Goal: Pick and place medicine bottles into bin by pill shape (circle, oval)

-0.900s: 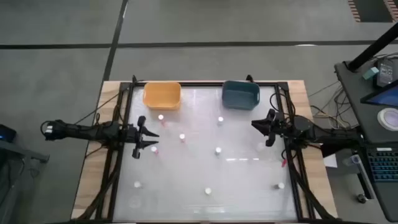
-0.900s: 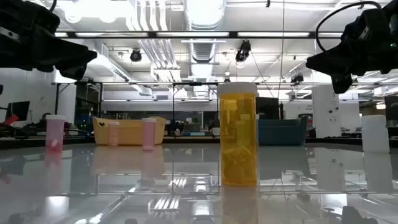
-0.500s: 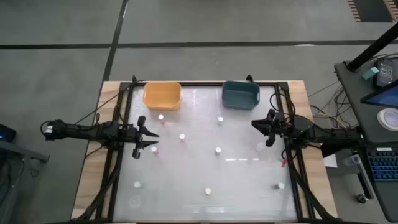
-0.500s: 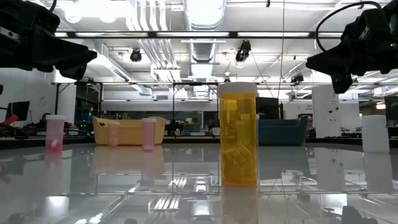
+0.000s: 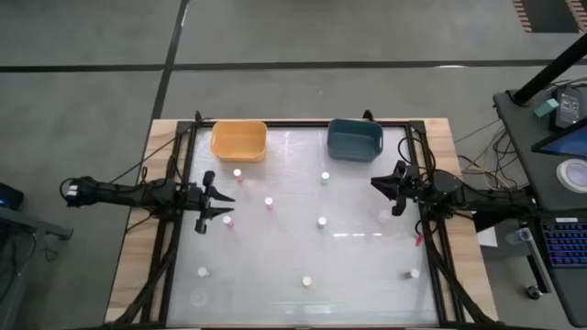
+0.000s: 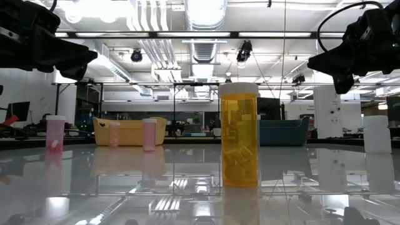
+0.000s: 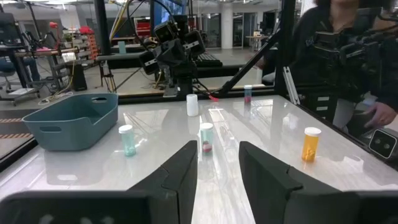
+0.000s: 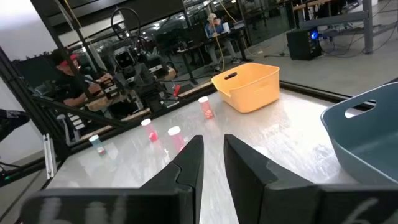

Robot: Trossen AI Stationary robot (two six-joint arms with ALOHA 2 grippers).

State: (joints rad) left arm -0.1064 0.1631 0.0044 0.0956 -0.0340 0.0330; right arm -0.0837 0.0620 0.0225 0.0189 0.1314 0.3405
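The medicine bottles (image 5: 322,222) are all standing loose on the counter (image 5: 358,257), scattered well apart: a few toward the far side near the tubs, one in the middle, several along the near edge, and an amber one (image 6: 239,134) standing close to the low camera. As far as I can see from above, the yellow bin (image 5: 239,140) and the blue bin (image 5: 355,139), both at the far edge, are holding nothing, so I judge the sorting is not begun and every bottle is left to place.

I am holding my left pincer (image 5: 218,203) over the left side of the counter, fingers spread, gripping nothing; a pinkish bottle (image 5: 227,220) is standing just beside it. I am holding my right pincer (image 5: 390,188) over the right side, nearly closed and empty, with a white bottle (image 5: 382,216) near it.

Beyond the counter a person (image 8: 71,84) is sitting in the room, apart from my work.
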